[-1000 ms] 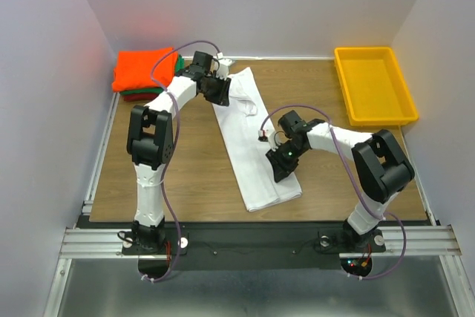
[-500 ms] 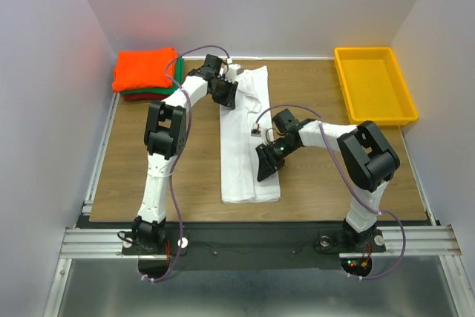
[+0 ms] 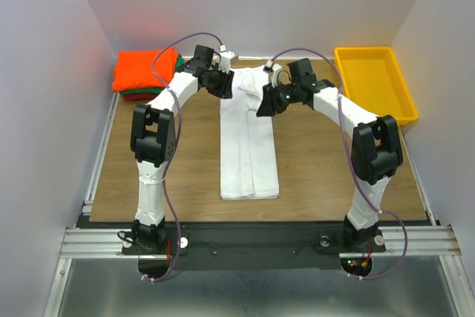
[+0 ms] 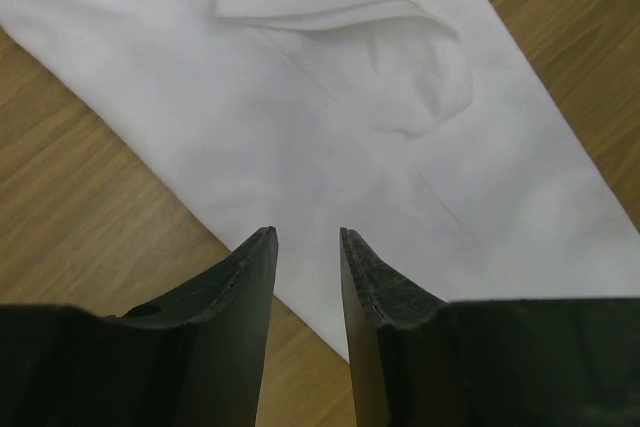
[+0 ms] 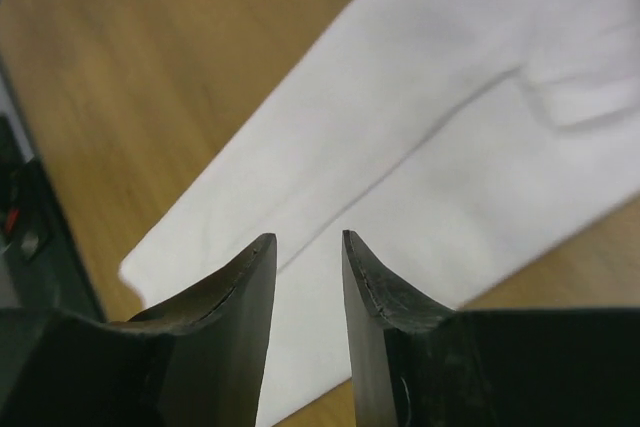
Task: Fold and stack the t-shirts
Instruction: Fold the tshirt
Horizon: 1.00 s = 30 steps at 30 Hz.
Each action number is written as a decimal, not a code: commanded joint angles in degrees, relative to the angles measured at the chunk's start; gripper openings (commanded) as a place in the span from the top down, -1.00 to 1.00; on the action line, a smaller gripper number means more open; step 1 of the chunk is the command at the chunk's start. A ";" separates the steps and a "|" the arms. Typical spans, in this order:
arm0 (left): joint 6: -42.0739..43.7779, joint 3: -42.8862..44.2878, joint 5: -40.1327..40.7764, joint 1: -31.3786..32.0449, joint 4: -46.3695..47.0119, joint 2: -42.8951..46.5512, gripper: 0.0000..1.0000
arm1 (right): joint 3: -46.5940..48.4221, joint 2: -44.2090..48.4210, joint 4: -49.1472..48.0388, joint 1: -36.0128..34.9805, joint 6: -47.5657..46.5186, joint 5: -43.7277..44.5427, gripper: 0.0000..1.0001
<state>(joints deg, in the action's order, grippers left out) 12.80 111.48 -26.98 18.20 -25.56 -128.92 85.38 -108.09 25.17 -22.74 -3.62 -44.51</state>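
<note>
Though apart from white t-shirt (image 3: 249,146), yellow tray (image 3: 382,118) on table (image 3: 185,176).

A white t-shirt (image 3: 249,146), folded lengthwise into a long narrow strip, lies flat down the middle of the table (image 3: 178,176), well apart from the far-left stack, where a folded orange shirt (image 3: 141,68) tops what appear to be a green shirt (image 3: 157,90) and a dark red shirt (image 3: 132,97).

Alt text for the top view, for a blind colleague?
A white shirt, folded into a long strip, lies centred; the left end effector and right end effector hover over its far end. Orange-topped shirt stack far left, yellow tray far right.
</note>
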 commanded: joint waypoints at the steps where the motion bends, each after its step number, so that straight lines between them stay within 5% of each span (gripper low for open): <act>1: -3.30 -5.04 -3.07 -0.27 4.73 8.16 0.20 | 5.48 -4.66 -5.39 1.65 3.44 13.29 0.24; 16: -5.86 -7.51 -3.96 -0.35 4.99 -0.45 0.27 | 12.26 -19.34 -10.40 1.65 7.83 22.97 0.31; 30: -7.96 7.51 -3.60 -2.81 3.94 -12.40 0.27 | 17.44 -25.50 -11.81 3.58 9.42 26.40 0.33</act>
<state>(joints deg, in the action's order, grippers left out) 5.41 115.92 -31.24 16.14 -20.62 -139.24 99.44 -130.65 15.20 -20.01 5.93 -20.91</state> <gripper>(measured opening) 0.367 0.336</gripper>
